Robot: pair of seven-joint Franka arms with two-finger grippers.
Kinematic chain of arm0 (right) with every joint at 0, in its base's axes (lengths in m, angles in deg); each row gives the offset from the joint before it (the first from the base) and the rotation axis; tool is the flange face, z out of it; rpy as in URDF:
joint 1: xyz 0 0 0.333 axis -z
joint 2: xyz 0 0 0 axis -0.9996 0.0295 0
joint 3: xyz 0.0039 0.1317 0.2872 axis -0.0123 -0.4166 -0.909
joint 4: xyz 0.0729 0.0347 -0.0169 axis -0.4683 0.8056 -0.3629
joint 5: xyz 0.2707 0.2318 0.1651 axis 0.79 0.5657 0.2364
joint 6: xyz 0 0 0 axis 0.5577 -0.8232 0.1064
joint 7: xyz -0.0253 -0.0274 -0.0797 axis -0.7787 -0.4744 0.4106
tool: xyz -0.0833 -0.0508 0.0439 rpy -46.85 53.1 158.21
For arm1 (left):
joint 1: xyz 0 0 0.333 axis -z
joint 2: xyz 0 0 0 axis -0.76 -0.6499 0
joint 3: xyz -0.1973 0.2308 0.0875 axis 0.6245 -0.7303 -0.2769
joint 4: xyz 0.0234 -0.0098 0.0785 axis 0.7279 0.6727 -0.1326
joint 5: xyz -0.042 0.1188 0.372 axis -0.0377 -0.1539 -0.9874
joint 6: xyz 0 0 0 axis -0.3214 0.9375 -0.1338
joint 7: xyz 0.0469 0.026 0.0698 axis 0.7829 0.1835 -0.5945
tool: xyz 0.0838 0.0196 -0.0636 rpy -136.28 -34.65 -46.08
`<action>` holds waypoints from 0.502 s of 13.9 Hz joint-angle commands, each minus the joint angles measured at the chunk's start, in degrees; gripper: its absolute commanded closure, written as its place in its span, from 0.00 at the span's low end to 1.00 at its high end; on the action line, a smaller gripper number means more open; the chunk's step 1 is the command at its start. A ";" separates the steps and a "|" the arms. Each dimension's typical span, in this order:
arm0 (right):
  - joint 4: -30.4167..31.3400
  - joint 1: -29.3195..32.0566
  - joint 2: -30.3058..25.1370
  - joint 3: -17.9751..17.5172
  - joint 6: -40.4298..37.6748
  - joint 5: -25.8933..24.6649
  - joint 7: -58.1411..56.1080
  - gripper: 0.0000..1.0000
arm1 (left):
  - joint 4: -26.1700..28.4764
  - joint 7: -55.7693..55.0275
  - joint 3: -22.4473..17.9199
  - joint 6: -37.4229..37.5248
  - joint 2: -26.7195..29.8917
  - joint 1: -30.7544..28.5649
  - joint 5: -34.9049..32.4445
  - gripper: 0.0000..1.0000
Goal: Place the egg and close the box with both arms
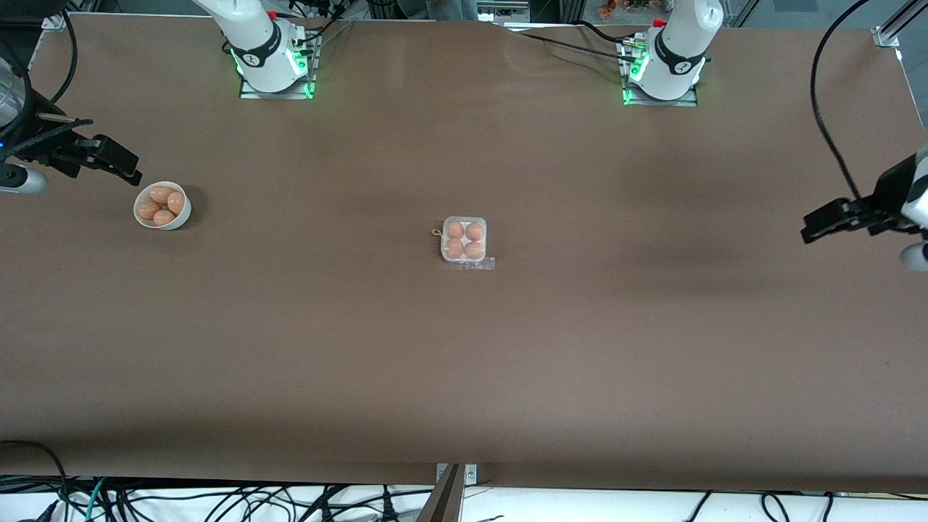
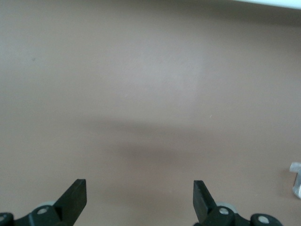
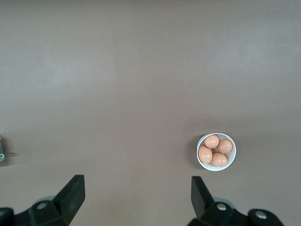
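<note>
Brown table (image 1: pixel 464 362), cables along its edges. The box (image 1: pixel 464 240) sits mid-table with four eggs in its cells; lid looks to be down over them (hard to be sure through clear plastic). A small latch loop sticks out on the side toward my right arm's end. White bowl (image 1: pixel 162 206) with four more eggs sits toward my right arm's end of the table. My right tool (image 1: pixel 125 167) hangs just beside the bowl, fingers (image 3: pixel 70 195) spread, holding nothing. My left tool (image 1: pixel 823 223) hangs over bare table at my left arm's end, fingers (image 2: pixel 75 195) also apart, empty.
</note>
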 commanded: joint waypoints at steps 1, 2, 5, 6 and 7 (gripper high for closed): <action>0.43 0.01 -0.60 0.05 0.16 -0.31 -0.66 0.00 | 6.08 0.35 0.94 -1.37 3.42 0.32 -1.46 0.00; 0.43 0.01 -0.60 0.05 0.16 -0.31 -0.58 0.00 | 6.08 0.17 1.03 -1.37 3.24 1.55 -1.46 0.00; 0.43 0.01 -0.60 0.05 0.16 -0.31 -0.57 0.00 | 6.17 0.26 1.03 -1.19 2.98 1.65 -0.67 0.00; 0.43 0.01 -0.60 0.05 0.16 -0.31 -0.57 0.00 | 5.73 0.26 1.03 -1.19 2.89 1.82 -0.50 0.02; 0.43 0.01 -0.60 0.05 0.16 -0.31 -0.57 0.00 | 5.64 0.34 1.20 -1.19 2.54 2.00 -0.32 0.02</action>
